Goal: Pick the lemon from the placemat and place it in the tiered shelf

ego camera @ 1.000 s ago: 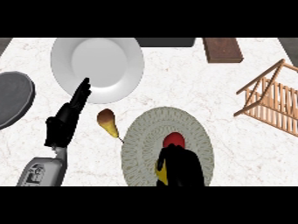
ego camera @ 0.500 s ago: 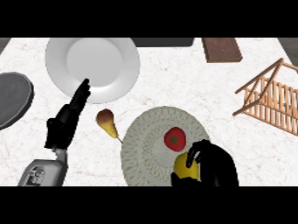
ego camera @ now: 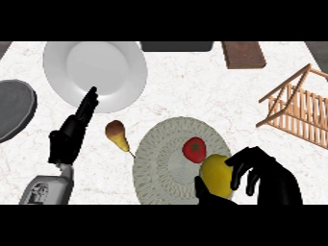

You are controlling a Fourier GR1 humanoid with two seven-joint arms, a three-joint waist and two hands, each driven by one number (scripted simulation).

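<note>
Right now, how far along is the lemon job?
Done: the right hand has curled round the lemon. In hand: the lemon sits at the placemat beside the tomato; I cannot tell whether it is lifted. Left: carry it to the tiered shelf at the right. The left hand rests open.

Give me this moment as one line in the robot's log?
step: grasp | right hand: curled round lemon over placemat | left hand: open, resting | tomato: on placemat | tiered shelf: no lemon yet
</note>
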